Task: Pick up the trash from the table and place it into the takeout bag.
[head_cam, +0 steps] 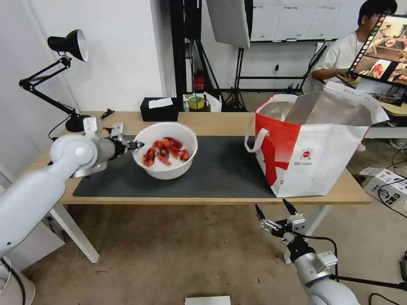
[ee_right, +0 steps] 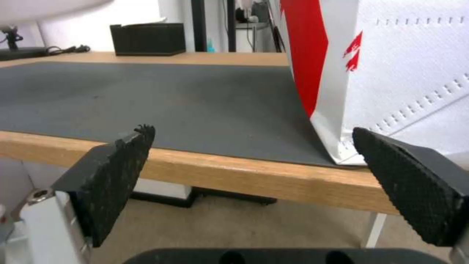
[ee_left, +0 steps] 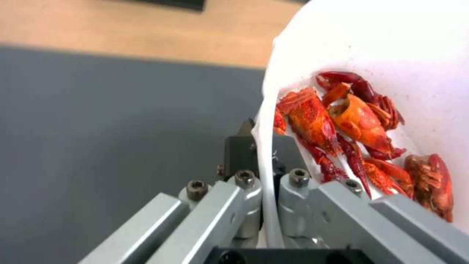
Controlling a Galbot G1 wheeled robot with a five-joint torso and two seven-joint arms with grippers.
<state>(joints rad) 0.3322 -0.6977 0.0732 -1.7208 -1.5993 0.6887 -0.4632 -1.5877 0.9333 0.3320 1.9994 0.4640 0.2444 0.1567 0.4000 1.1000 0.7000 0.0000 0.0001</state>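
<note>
Pinching the near rim of the bowl (head_cam: 165, 156) w/ a thin edge grip, left gripper (head_cam: 135, 146) holds it tilted above the mat (head_cam: 220, 169); takeout bag (head_cam: 313, 148) sits well to the right of it. Right gripper (head_cam: 275, 214) is spread wide below the table (head_cam: 212, 120) edge. Risk: bowl may pivot, shells (ee_left: 361, 135) spill.

No readable text in any view. Takeout bag (head_cam: 322, 152): small round red logo (head_cam: 306, 154) on white front panel, characters inside too small to make out; red brush-like marks on same bag in right wrist view (ee_right: 354, 51), not legible as letters. Whiteboard panels (head_cam: 292, 17) on back wall carry small header marks, unreadable. Tablet screen (head_cam: 383, 44) at upper right edge shows row of small app icons and camera pictures, no words legible.
</note>
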